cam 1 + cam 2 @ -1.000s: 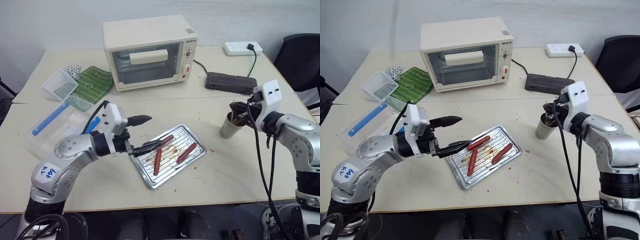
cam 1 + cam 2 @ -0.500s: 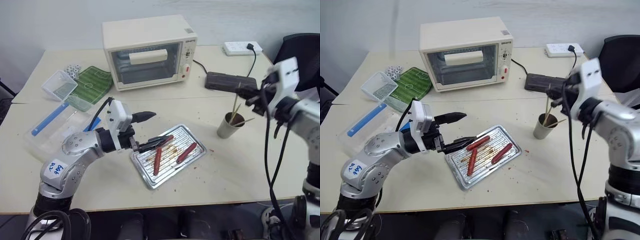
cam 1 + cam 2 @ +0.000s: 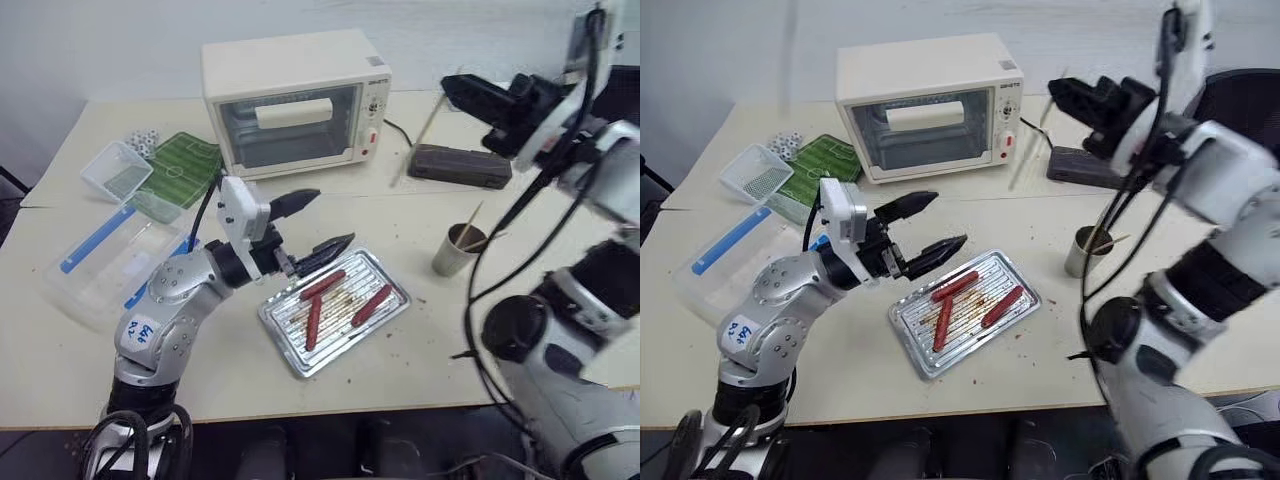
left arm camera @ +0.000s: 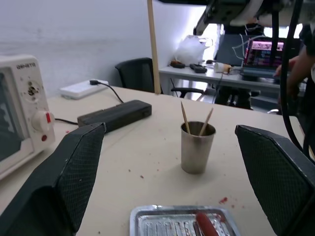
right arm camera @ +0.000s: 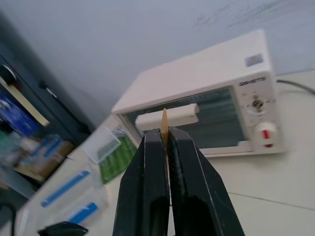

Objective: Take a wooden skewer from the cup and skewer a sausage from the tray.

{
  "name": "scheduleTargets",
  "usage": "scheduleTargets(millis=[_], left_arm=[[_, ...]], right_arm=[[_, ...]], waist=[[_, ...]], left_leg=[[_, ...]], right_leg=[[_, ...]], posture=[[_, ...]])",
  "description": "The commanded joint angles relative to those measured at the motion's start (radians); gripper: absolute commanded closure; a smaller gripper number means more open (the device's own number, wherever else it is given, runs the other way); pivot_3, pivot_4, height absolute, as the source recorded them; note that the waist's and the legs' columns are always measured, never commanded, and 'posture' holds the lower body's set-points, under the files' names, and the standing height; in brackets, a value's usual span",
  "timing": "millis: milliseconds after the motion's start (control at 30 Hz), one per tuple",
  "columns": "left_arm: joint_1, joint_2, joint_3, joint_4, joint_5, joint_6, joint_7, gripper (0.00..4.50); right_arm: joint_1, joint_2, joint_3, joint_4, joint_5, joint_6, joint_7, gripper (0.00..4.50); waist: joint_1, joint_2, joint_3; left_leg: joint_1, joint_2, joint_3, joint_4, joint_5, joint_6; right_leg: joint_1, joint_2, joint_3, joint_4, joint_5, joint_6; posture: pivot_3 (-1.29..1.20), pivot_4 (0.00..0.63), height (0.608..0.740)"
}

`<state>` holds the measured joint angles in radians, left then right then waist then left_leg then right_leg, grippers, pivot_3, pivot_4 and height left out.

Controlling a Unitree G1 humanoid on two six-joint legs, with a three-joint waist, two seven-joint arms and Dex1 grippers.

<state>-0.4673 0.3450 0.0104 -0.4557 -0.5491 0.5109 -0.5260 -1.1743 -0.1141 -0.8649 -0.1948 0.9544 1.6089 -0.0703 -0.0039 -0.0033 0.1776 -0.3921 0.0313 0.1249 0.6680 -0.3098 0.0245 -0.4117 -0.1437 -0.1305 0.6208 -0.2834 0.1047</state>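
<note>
- The right tool (image 5: 165, 140) sits in the upper right of the left eye view, raised above the desk (image 3: 420, 330), its two black fingers pinched shut on a wooden skewer (image 3: 418, 138).
- In the right wrist view the skewer's pale tip pokes out just past the closed fingertips; in the left eye view the rest of the stick slants down and left from the tool, though blur makes its lower end hard to trace.
- The cup (image 3: 452, 249) stands right of centre, well apart from the held skewer, with two more sticks leaning in it.
- The tray (image 3: 335, 310) lies at the frame's centre, set diagonally on the desk.
- Three sausages rest on its ribbed bottom: one sausage (image 3: 372, 303) toward the right end, the other two toward the left.
- The left tool (image 3: 308, 228) hovers at the tray's upper-left corner, fingers spread wide and holding nothing.
- A toaster oven (image 3: 295, 105) stands at the upper centre.
</note>
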Motion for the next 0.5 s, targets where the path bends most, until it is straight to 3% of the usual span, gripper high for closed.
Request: scheduleTargets(millis=[33, 167, 267, 500], left_arm=[[-0.041, -0.041, -0.002, 0.000, 0.011, -0.039, 0.035, 0.00], [-0.066, -0.079, -0.007, 0.032, 0.044, -0.076, 0.061, 0.00], [-0.095, -0.116, -0.019, 0.073, 0.074, -0.107, 0.082, 0.00], [-0.134, -0.153, -0.030, 0.171, 0.108, -0.171, 0.068, 0.00]], right_arm=[[-0.049, 0.101, -0.114, -0.008, 0.105, 0.006, -0.189, 4.48], [-0.085, 0.183, -0.206, 0.006, 0.218, 0.005, -0.364, 4.48], [-0.066, 0.197, -0.195, 0.027, 0.376, -0.042, -0.500, 4.48], [0.143, 0.082, 0.166, 0.008, 0.963, -0.433, -0.862, 4.48]], waist=[[0.003, 0.000, 0.000], [0.000, 0.000, 0.000], [0.000, 0.000, 0.000], [-0.012, 0.000, 0.000]], left_leg=[[-0.001, -0.001, 0.000, 0.000, 0.000, 0.000], [-0.010, -0.001, -0.002, 0.003, 0.001, 0.001], [-0.010, -0.001, -0.002, 0.004, 0.001, 0.001], [-0.010, -0.001, -0.002, 0.003, 0.002, 0.001]], right_leg=[[-0.001, 0.000, 0.000, 0.000, 0.000, 0.000], [-0.006, 0.000, -0.001, 0.000, 0.001, 0.001], [-0.007, 0.001, -0.001, 0.000, 0.001, 0.001], [-0.007, 0.001, 0.000, 0.000, 0.001, 0.001]], posture=[[0.00, 0.150, 0.740], [0.00, 0.150, 0.740], [0.00, 0.150, 0.740], [0.00, 0.150, 0.740]])
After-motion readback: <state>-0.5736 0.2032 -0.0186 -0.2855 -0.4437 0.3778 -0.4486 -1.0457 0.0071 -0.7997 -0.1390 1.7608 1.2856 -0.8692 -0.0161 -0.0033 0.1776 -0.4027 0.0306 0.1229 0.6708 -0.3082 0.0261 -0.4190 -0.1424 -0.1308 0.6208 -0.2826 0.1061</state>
